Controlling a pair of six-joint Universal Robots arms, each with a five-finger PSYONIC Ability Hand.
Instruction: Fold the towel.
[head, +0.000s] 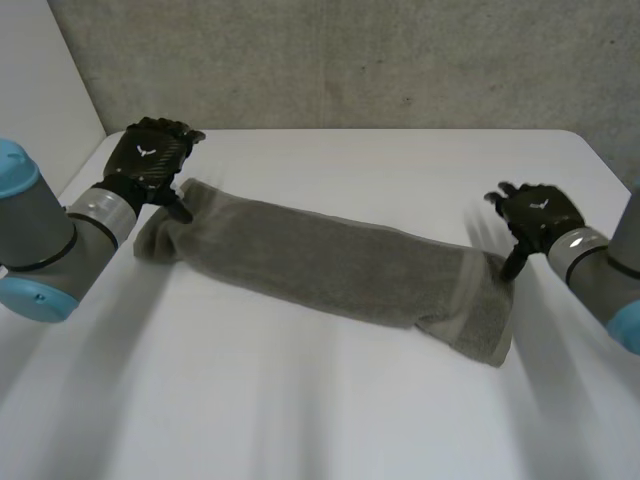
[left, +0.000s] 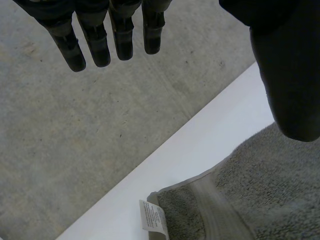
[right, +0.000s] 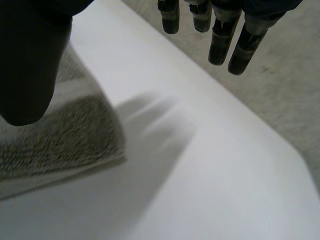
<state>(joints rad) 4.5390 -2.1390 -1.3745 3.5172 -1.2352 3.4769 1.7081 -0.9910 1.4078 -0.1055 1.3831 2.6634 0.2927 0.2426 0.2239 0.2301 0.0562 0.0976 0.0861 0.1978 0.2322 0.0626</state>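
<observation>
Towel (head: 330, 265) lies lengthwise between left hand (head: 150, 160) and right hand (head: 535, 215).

**What the pictures hide or cut off**

In the head view the left hand (head: 150, 160) covers part of the towel (head: 330, 265) at that end. The left arm (head: 40, 240) and the right arm (head: 600, 270) are cut off at the picture's sides. In the left wrist view the thumb (left: 292, 75) hides some of the towel, which runs out of the picture. The print on its white label (left: 155, 216) is too small to read. In the right wrist view the right hand (right: 27, 60) hides part of the towel's end behind its thumb.
</observation>
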